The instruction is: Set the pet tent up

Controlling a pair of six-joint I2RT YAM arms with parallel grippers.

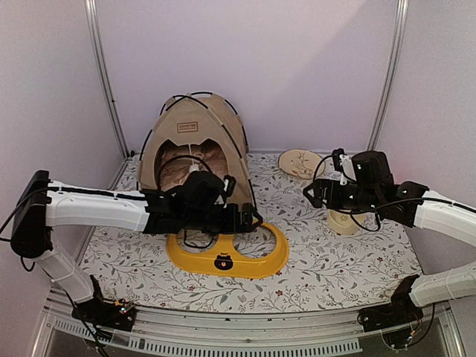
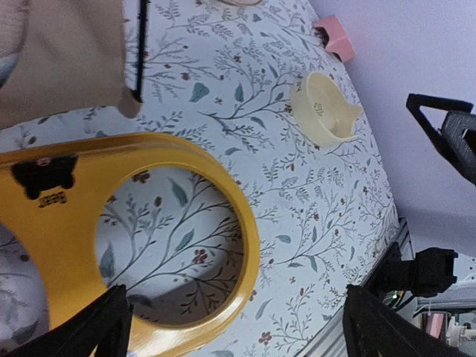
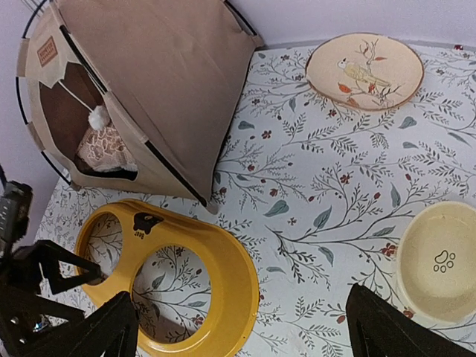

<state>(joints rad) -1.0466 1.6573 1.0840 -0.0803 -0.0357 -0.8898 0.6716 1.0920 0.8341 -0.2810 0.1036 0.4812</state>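
Nearest lies the yellow two-hole bowl tray (image 1: pixel 227 259), with the left gripper (image 2: pixel 236 301) hanging over it, fingers spread wide. The right gripper (image 3: pixel 242 297) is spread just as wide above the floral cloth (image 1: pixel 327 260), near the paw-print bowl (image 3: pixel 439 260). Just behind the tray, back left, the pet tent (image 1: pixel 195 134) stands upright, peak up, arched doorway facing the arms.

Setting: robot test cell, lab type, not home. Plain pale wall panels (image 1: pixel 297 67) closed three sides, with bare metal frame posts (image 1: pixel 104 82) at corners. Left arm (image 1: pixel 89 208) and right arm (image 1: pixel 439 216) were bolted to slotted rail (image 1: pixel 245 327) at near edge. Desk (image 1: pixel 327 260) wore floral-print cover and carried pet tent (image 1: pixel 195 130) and yellow tray (image 1: pixel 256 262).
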